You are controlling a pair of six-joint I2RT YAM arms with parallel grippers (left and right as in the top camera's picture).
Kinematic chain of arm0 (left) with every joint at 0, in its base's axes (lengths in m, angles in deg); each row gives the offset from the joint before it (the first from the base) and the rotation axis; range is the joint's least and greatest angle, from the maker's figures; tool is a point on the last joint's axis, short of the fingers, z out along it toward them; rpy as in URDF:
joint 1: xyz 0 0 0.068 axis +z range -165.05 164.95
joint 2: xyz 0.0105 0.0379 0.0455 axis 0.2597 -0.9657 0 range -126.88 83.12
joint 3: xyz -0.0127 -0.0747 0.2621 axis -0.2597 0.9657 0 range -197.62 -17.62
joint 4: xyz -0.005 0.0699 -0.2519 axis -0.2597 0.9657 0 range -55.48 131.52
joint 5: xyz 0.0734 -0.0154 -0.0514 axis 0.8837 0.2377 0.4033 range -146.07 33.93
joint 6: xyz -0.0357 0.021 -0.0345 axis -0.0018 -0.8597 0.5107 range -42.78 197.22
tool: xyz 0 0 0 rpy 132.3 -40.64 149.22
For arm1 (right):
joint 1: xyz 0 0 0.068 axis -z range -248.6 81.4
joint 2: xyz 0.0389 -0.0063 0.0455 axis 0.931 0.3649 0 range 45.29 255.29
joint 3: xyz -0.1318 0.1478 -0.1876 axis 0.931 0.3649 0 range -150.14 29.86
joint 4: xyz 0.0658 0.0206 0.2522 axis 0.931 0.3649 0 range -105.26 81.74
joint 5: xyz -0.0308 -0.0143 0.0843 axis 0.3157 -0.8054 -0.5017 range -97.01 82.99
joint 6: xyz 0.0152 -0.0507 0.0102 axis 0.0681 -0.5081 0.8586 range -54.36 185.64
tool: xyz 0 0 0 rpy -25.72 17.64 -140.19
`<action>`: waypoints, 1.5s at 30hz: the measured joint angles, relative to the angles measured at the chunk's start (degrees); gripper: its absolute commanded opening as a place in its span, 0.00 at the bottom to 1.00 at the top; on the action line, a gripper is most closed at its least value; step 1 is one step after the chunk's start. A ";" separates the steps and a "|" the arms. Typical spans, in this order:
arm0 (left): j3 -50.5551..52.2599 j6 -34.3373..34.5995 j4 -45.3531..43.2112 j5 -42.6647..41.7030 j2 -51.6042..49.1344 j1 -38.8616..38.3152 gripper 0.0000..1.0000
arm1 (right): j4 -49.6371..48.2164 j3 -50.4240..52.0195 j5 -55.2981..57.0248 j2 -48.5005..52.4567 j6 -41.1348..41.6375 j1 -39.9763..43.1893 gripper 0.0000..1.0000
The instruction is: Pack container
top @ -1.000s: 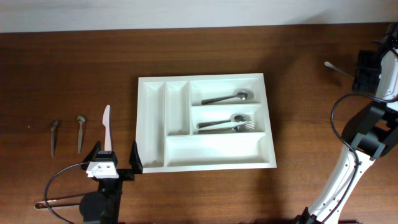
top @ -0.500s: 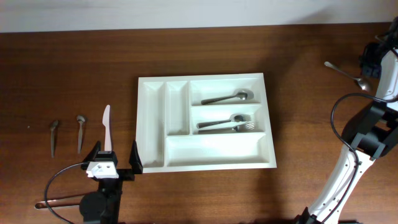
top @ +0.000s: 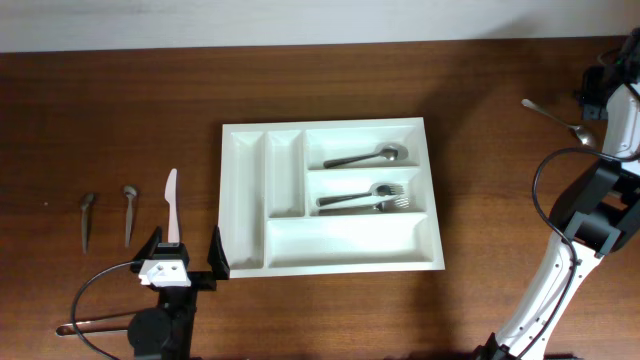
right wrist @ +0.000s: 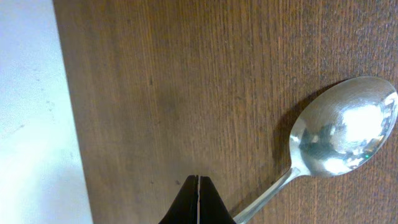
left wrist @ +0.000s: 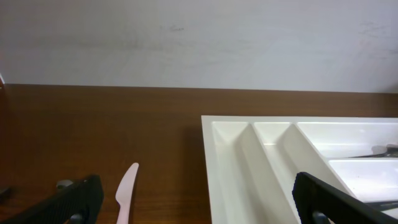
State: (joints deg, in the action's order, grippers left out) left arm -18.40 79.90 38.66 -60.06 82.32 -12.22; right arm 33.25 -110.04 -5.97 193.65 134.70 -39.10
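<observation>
The container (top: pixel 228 200) is a big white cutlery tray in the middle of the table. Its top wide compartment holds a spoon (top: pixel 366 157), and the middle one holds forks and a spoon (top: pixel 366 199). The left wrist view shows its far left corner (left wrist: pixel 214 155). My left gripper (top: pixel 185 257) (left wrist: pixel 202 205) stands open at the tray's left front corner, with nothing in it. My right gripper (right wrist: pixel 198 183) is shut on nothing at the table's far right edge. A metal spoon (right wrist: pixel 345 134) (top: pixel 555 116) lies just beside its fingers, with the handle passing to their left.
A white plastic knife (top: pixel 172 205) (left wrist: pixel 126 193) lies ahead of the left gripper. Two small utensils (top: pixel 86 218) (top: pixel 129 212) lie further left. Another handle (top: pixel 90 324) lies by the left arm's base. The right arm (top: pixel 615 115) stands at the right edge.
My right gripper has closed, with nothing between its jaws. The arm has drawn back a little, and the spoon's bowl now shows. The left arm has not moved.
</observation>
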 measured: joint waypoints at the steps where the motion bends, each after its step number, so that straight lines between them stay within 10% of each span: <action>1: 0.00 -0.02 0.00 0.00 0.02 0.00 0.99 | -0.37 0.44 0.00 0.00 -0.17 0.00 0.04; 45: 0.00 0.00 0.00 0.00 0.02 -0.02 0.99 | -11.41 12.26 -2.16 0.00 -0.74 -3.19 0.04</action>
State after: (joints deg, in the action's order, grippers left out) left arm -18.40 79.90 38.66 -60.06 82.34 -12.25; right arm 21.84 -97.78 -8.13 193.65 133.96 -42.29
